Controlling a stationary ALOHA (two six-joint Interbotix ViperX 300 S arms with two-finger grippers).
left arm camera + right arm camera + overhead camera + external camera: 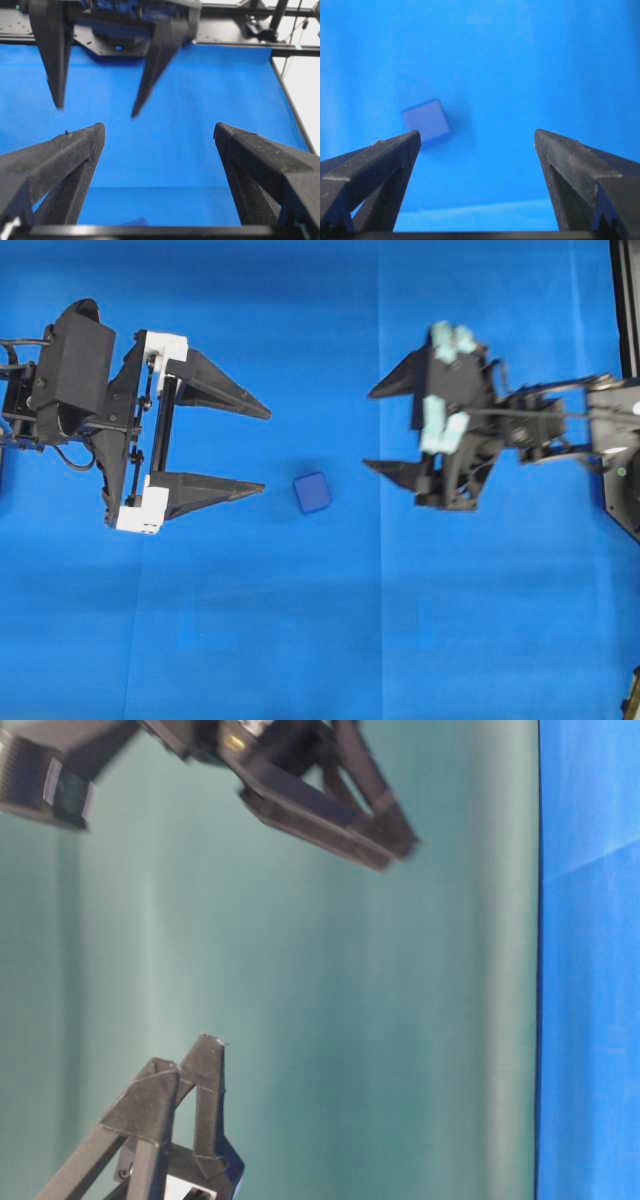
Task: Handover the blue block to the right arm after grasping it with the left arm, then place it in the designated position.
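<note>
The blue block (312, 493) lies free near the middle of the blue cloth (300, 640), between both grippers. The left gripper (266, 451) and right gripper (368, 430) both stand spread and empty. A careless grasp could nudge the block aside.
</note>
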